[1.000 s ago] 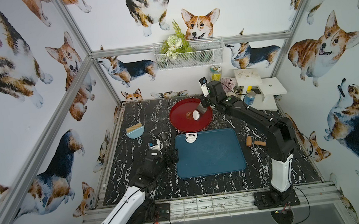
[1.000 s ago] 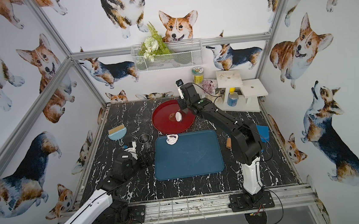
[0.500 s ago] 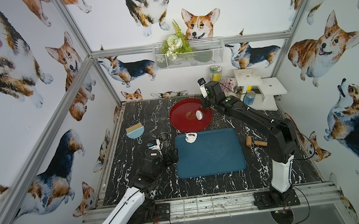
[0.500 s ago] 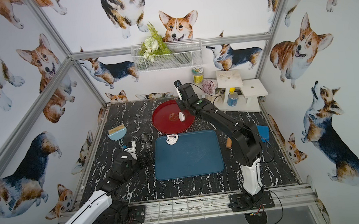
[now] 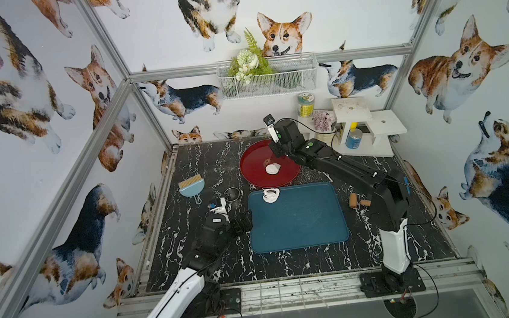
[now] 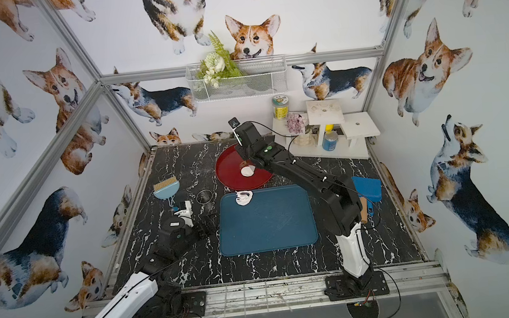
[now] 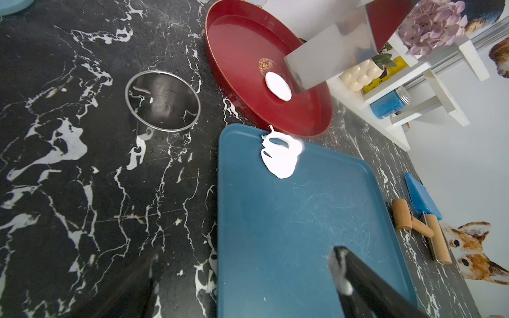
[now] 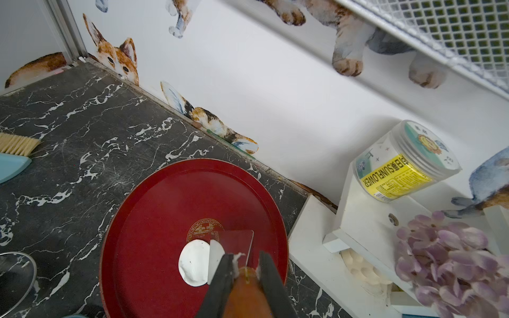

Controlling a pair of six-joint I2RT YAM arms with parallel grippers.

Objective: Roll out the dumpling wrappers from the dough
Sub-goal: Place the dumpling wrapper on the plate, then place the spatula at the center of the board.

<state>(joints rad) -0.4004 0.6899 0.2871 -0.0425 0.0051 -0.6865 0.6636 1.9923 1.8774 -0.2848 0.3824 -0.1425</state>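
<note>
1. Marble tabletop: right gripper (image 8: 245, 261) pinches the scraper (image 8: 234, 241), whose blade edge is at the dumpling wrapper (image 8: 192, 261) on the red plate (image 8: 154, 214).
2. Best, I judge, to slide the blade away low and slowly so the wrapper stays flat.
3. Left gripper (image 7: 246, 264) hangs spread by the blue tray (image 7: 275, 220), which holds the leftover dough (image 7: 281, 159).

Right arm (image 5: 341, 164) stretched far out, right gripper (image 8: 246, 261) pinched on scraper (image 8: 237, 242) handle, tilted down. Left arm (image 5: 204, 249) folded low, left gripper (image 7: 248, 271) jaws wide apart, empty.
</note>
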